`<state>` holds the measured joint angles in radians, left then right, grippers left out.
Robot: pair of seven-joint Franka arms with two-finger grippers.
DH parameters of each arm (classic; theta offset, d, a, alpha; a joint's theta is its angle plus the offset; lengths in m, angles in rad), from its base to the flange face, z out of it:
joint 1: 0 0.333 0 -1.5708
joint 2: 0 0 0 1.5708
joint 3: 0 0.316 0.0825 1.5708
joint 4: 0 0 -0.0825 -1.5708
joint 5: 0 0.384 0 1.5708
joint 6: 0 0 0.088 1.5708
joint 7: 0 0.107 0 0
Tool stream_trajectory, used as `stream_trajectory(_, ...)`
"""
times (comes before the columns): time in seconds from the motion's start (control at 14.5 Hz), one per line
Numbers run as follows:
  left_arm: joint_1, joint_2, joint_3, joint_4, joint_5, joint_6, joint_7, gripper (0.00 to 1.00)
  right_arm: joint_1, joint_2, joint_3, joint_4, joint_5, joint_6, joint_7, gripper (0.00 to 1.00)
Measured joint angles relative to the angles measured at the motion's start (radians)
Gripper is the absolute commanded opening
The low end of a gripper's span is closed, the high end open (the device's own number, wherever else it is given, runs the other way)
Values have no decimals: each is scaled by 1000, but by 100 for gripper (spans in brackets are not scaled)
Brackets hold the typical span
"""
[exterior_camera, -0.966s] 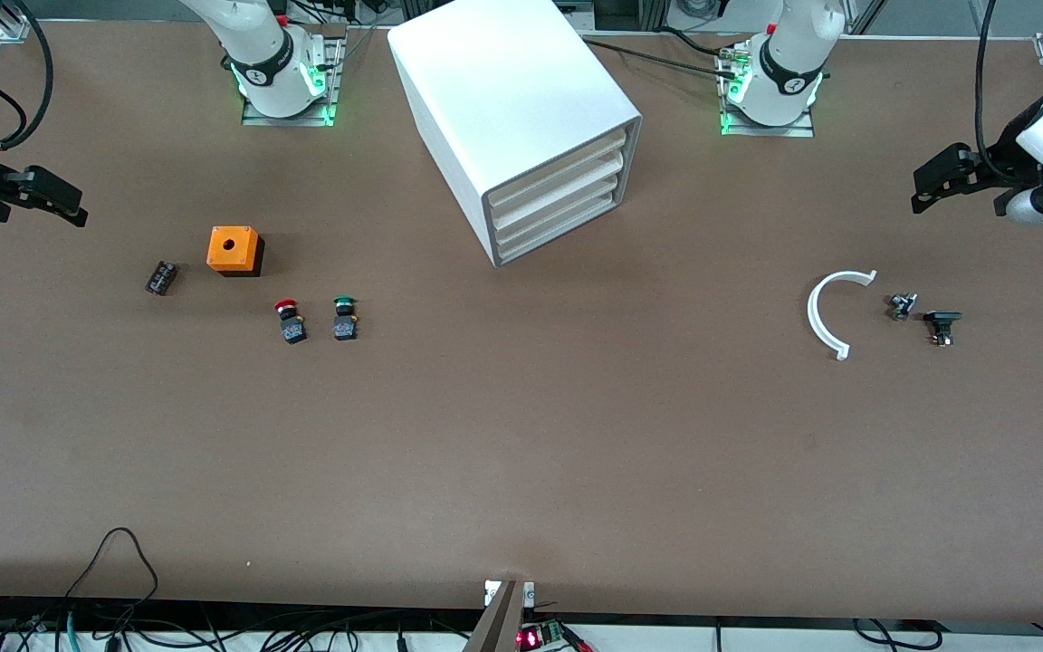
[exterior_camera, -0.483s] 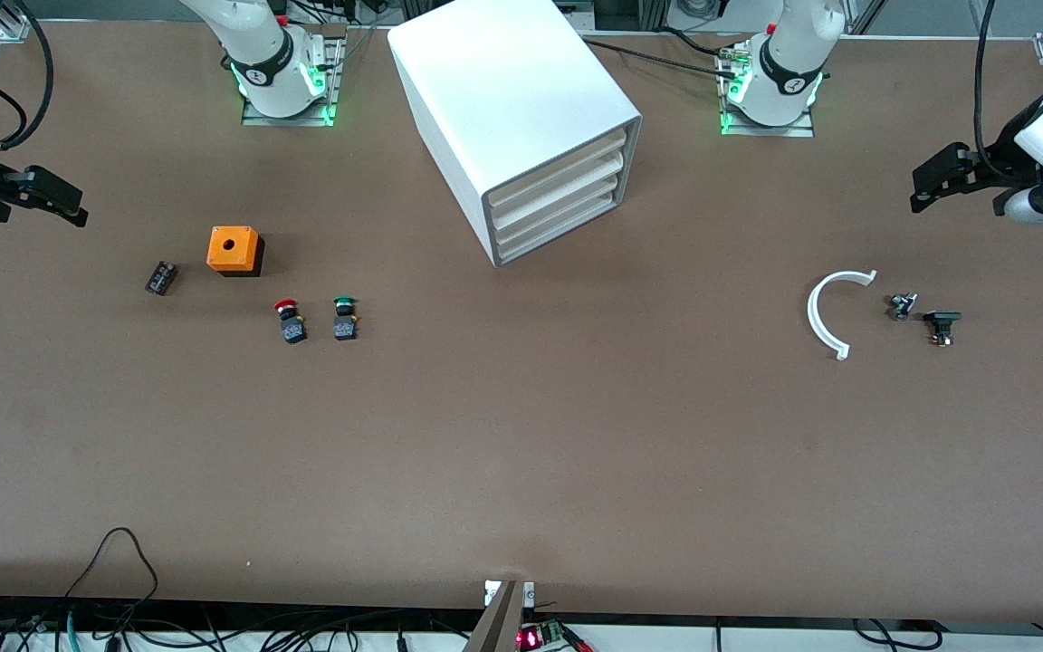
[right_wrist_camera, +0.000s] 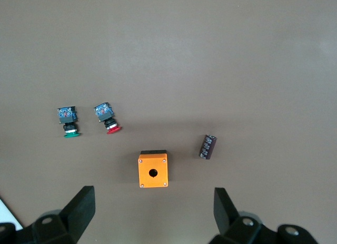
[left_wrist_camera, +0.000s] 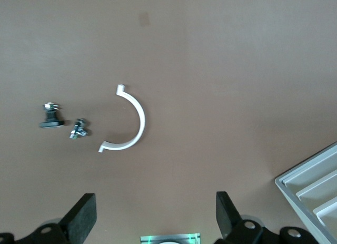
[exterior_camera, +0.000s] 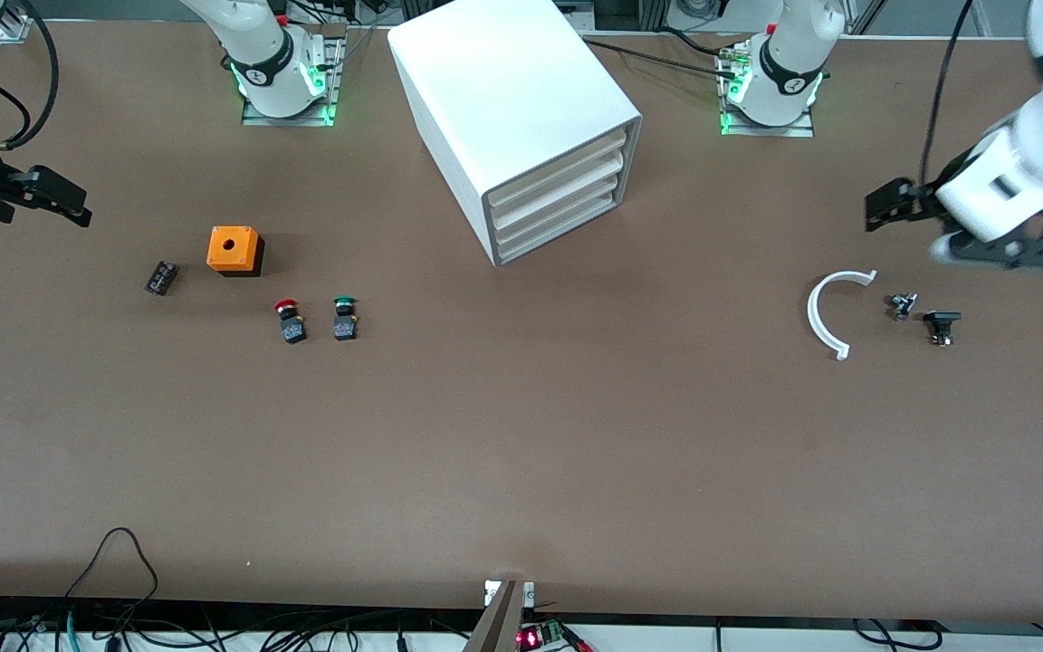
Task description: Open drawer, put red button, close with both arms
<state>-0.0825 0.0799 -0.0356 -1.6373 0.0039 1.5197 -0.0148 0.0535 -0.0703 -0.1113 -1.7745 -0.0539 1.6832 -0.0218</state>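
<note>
Both claws gape wide and empty: left claw (exterior_camera: 884, 206) over bare tabletop (exterior_camera: 521, 435) at the white arc's (exterior_camera: 825, 317) one o'clock, right claw (exterior_camera: 55, 195) hovering at the red button's (exterior_camera: 289, 321) ten o'clock.

Red-capped push button (exterior_camera: 289, 321) lies just beside the green-capped push button (exterior_camera: 345, 318), both nearer the camera than the orange holed box (exterior_camera: 234, 250).

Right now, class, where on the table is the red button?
The red button lies toward the right arm's end of the table, beside the green button and nearer the front camera than the orange box.
</note>
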Motion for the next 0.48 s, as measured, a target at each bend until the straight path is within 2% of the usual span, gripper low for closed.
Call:
stream_trajectory(0.21, -20, 102, -19, -12, -60, 10, 0, 100, 2, 17, 3, 5, 0, 1, -8, 100)
stream_trajectory(0.48, -31, 278, -19, -29, -317, 52, 0, 100, 9, 69, 7, 26, 1, 0, -9, 100)
